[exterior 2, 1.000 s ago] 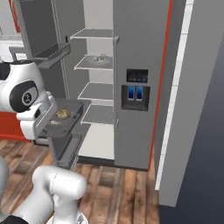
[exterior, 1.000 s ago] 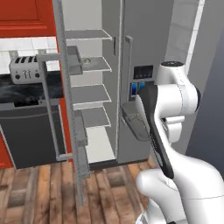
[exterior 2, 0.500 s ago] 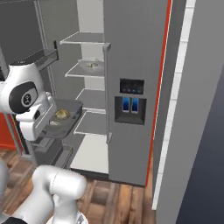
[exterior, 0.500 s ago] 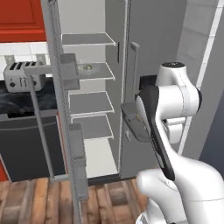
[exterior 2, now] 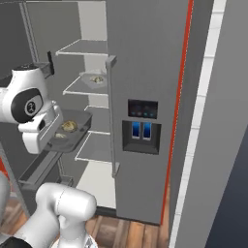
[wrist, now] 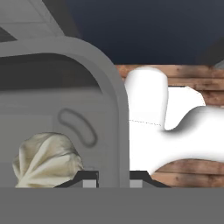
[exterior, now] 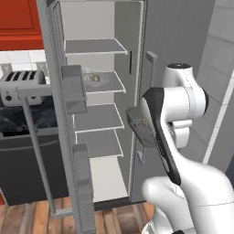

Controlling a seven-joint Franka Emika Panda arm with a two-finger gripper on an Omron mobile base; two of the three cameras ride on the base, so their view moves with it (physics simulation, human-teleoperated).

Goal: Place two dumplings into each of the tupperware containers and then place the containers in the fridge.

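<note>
My gripper (wrist: 113,178) is shut on the rim of the darker grey tupperware container (exterior 2: 75,131), held level in front of the open fridge (exterior: 98,119). In the right base view two dumplings (exterior 2: 68,127) lie in it. The hand view shows its rim (wrist: 111,96) between my fingertips (wrist: 89,180) and one dumpling (wrist: 46,159) inside. In the left base view the held container (exterior: 137,128) sits beside my forearm, right of the shelves. A lighter tupperware container (exterior: 95,78) with dumplings rests on the second shelf, also seen as a container (exterior 2: 97,80) from the right.
The fridge's left door (exterior: 68,119) stands open with bins and a long bar handle (exterior: 39,155). The shut right door carries a dispenser panel (exterior 2: 141,127). A toaster (exterior: 20,87) sits on the counter at left above a black appliance (exterior: 27,169).
Both base views have shifted and the fridge looms larger, so the base has moved closer. The grey container stays in my grip, level, with its dumplings.
</note>
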